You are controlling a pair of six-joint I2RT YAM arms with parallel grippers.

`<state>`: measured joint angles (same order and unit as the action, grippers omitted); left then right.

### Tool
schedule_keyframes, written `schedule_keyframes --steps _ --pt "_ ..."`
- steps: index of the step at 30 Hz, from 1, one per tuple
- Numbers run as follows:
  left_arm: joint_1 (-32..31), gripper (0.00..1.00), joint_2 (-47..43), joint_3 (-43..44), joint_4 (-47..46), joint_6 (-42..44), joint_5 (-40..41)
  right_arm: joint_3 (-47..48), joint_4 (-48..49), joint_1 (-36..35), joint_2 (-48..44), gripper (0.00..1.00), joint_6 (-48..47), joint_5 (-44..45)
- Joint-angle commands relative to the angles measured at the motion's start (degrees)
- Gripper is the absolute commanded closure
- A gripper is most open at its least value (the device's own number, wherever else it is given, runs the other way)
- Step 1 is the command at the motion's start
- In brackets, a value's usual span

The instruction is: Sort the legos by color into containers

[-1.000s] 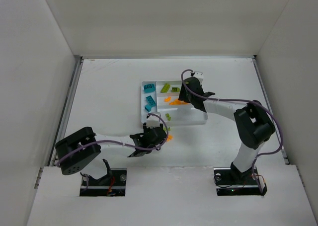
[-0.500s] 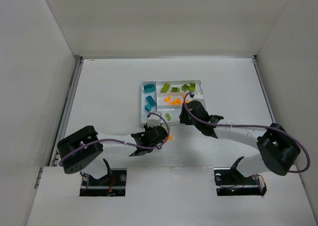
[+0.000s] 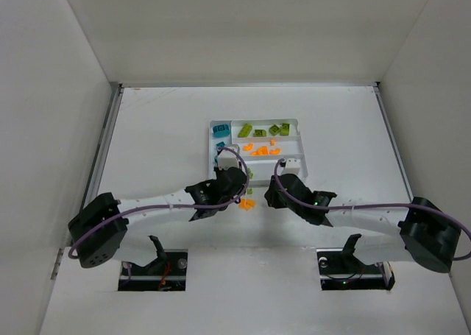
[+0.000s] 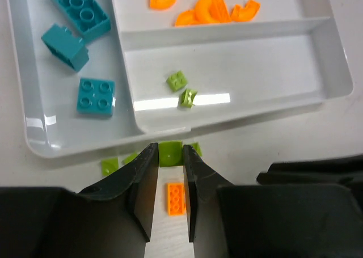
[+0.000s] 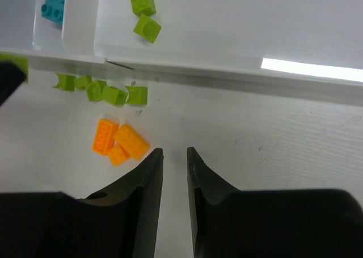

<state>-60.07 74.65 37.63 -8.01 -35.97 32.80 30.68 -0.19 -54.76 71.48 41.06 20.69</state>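
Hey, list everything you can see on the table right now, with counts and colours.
tray: one, white, four compartments, mid-table
teal legos: at least four, teal, crosswise compartment
far-compartment green legos: about four, lime
tray orange legos: several, orange, middle long compartment
near-compartment green legos: two, lime
loose green legos: about five, lime, table by tray's near wall
loose orange legos: three, orange, table near them
held green lego: one, lime, in left gripper
table: one, white
left gripper: one, black, shut on it
right gripper: one, black, narrow empty gap, over table
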Motion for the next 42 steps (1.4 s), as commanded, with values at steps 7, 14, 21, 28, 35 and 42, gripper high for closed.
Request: schedule_keyframes --steps 7,14,21,28,35,42 --pt "7.7 0.78 13.3 9.9 -4.6 5.9 -5.6 0.1 1.9 -7.2 -0.7 0.69 3.0 0.9" --pt "9.5 0.62 16.8 12.0 -5.0 6.1 -5.7 1.8 3.9 -8.9 6.6 0.65 2.5 1.9" --pt "9.1 0.59 9.2 5.6 -4.9 5.0 -4.9 6.1 1.5 -8.9 11.3 0.63 -0.9 2.3" --pt "8.0 0.6 -0.5 -4.6 -1.9 -0.1 -3.8 8.7 -1.9 -8.7 14.0 0.55 -2.4 2.8" --pt "7.0 0.6 -5.0 -9.7 1.1 -2.6 -2.6 10.9 -2.8 -8.6 18.3 0.55 -5.8 3.1" --pt "5.9 0.57 -3.0 -9.9 0.0 -2.7 -2.8 10.9 -2.8 -8.6 18.3 0.55 -5.8 3.1"
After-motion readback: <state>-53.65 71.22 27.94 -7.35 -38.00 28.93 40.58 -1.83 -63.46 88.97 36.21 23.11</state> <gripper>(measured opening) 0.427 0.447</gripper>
